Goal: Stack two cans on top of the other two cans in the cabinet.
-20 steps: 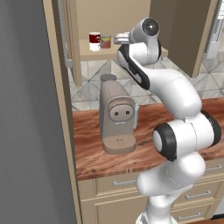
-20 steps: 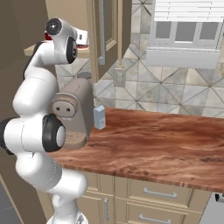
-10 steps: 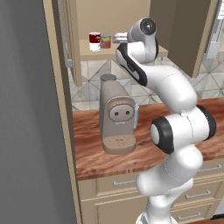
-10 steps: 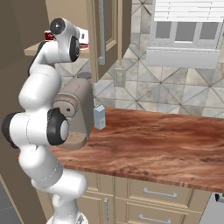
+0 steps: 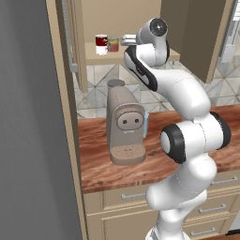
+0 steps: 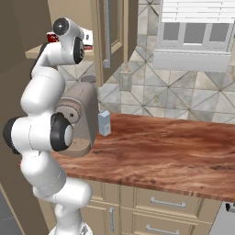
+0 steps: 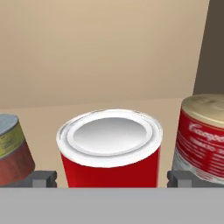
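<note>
In the hand view a bright red can (image 7: 109, 168) with a silver lid stands between the fingertips (image 7: 42, 178) of my open gripper (image 7: 111, 179); the jaws stand wide on either side, apart from it. Left of it is a greyish tin with a yellow-and-red label (image 7: 11, 151), and right of it a greyish tin with a red upper band (image 7: 201, 135). All stand on the shelf of the tan cabinet (image 7: 109, 48). From the left base view, my gripper (image 5: 126, 40) reaches into the cabinet (image 5: 93, 60) beside the labelled tin (image 5: 113, 44) and a dark red can with a white lower band (image 5: 101, 44).
A brown coffee machine (image 5: 125, 124) stands on the wooden counter (image 5: 98, 159) under the cabinet, with a small pale carton (image 6: 104, 123) beside it. The cabinet door (image 6: 114, 36) hangs open to the side. A tall grey panel (image 5: 28, 140) bounds the left. Drawers (image 6: 160, 202) sit below.
The arm has shifted slightly, its elbow rising a little. The gripper stays open at the cans, and none of the cans has moved.
</note>
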Available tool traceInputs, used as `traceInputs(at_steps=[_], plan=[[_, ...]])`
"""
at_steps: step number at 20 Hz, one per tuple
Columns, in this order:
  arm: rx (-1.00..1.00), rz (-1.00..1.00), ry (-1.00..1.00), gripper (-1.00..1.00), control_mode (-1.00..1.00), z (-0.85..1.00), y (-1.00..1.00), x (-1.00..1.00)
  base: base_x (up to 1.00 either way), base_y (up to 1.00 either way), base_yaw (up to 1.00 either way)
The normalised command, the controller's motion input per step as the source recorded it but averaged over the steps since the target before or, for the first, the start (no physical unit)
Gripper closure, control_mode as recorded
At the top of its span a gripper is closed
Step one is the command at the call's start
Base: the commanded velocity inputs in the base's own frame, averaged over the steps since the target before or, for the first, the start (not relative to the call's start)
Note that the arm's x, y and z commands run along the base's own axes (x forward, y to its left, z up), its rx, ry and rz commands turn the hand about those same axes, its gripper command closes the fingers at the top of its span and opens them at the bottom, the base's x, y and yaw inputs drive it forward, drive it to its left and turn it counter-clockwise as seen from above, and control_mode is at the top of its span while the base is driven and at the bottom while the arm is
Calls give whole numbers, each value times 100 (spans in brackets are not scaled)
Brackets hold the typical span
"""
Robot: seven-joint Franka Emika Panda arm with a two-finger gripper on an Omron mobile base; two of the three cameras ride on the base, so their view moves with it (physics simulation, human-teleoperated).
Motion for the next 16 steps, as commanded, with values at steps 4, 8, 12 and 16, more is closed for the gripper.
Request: traceInputs(at_steps=[4, 8, 12, 16], plan=[[0, 0, 0, -100, -100, 0, 0, 0, 0, 0, 0], [0, 0, 0, -100, -100, 0, 0, 0, 0, 0, 0], [0, 0, 0, 100, -100, 0, 0, 0, 0, 0, 0], [0, 0, 0, 100, -100, 0, 0, 0, 0, 0, 0]])
